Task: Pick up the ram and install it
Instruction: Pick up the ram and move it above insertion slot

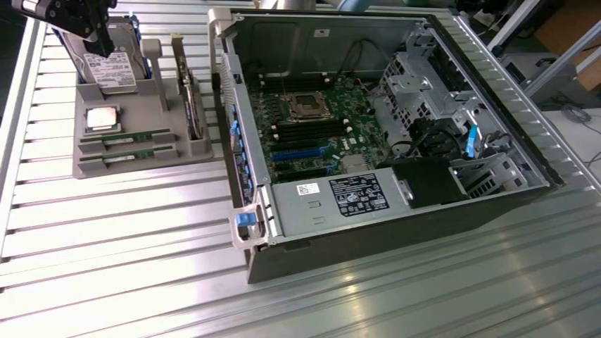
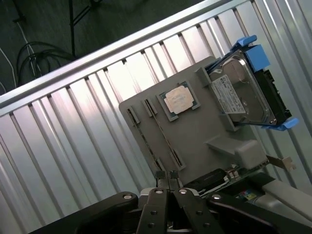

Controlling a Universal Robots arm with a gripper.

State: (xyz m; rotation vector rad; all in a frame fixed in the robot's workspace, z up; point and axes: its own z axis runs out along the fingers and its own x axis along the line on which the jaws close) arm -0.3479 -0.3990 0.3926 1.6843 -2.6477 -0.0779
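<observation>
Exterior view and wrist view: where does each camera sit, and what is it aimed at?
Exterior view: off the arm, above the table, looking down on the open computer case and grey parts holder; the gripper shows by the hard drive.
Wrist view: on the wrist, looking past the shut gripper down at the holder.
Shared: holder, hard drive, processor, ram sticks.

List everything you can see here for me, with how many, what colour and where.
Ribbed metal table: one, silver, under everything.
Open computer case: one, dark grey, exterior view's centre-right.
Motherboard: one, green, inside the case.
Plastic holder tray: one, grey, at the exterior view's left of the case.
Long thin memory sticks: two, green, in the tray's slots.
Square processor chip: one, silver, on the tray.
Boxy hard drive: one, silver, white label, blue bracket, propped on the tray.
Robot's claw: one, black, shut, above the hard drive.
</observation>
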